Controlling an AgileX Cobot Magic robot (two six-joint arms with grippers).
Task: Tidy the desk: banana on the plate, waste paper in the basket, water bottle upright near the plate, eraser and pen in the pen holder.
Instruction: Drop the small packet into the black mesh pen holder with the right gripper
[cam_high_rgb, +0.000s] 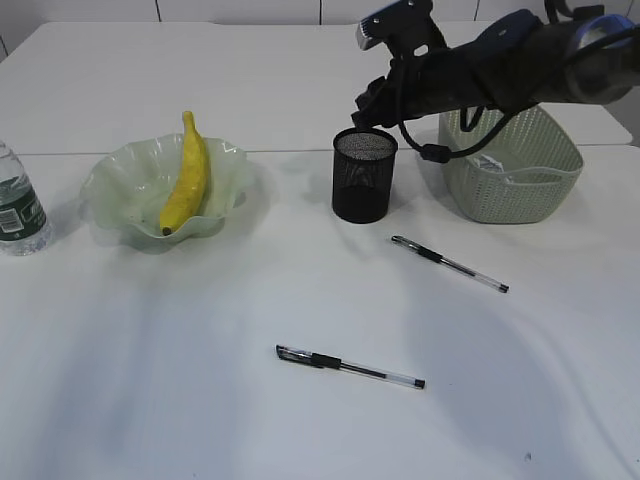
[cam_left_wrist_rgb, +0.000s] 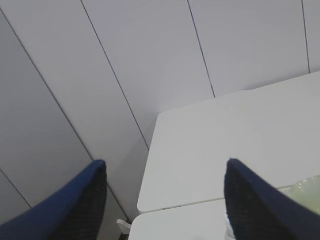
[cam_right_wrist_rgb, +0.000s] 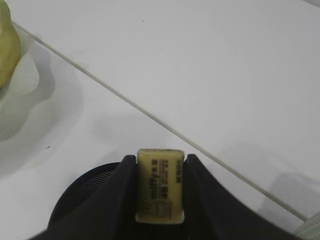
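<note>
In the exterior view, the thing nearest you was a black-capped pen (cam_high_rgb: 350, 367) lying flat near the front edge of the table (cam_high_rgb: 150, 400), about midway across. A second pen (cam_high_rgb: 449, 264) lay further back and to the right, apart from the first. Behind it stood the black mesh pen holder (cam_high_rgb: 364, 174), upright, with the pale woven basket (cam_high_rgb: 512, 165) to its right near the far right of the table. Toward the left edge you had the banana (cam_high_rgb: 187, 179) resting in the green wavy plate (cam_high_rgb: 160, 195), and the water bottle (cam_high_rgb: 18, 205) standing upright at the very left edge, just beside the plate. The right arm reached in from the right, its gripper (cam_high_rgb: 373, 103) hanging just above the holder's rim; from here you could not see what it carried.

The left wrist view gave you no task object clearly: only the left gripper (cam_left_wrist_rgb: 165, 200) with its black fingers (cam_left_wrist_rgb: 75, 205) spread wide and nothing between them, above a far table corner and a panelled wall.

The right wrist view showed what the exterior hid: the right gripper (cam_right_wrist_rgb: 160, 192) was clenched on the yellow eraser (cam_right_wrist_rgb: 160, 185), held upright between its dark fingers, with the holder's mesh mouth directly beneath and a slice of banana and plate at the left edge.
</note>
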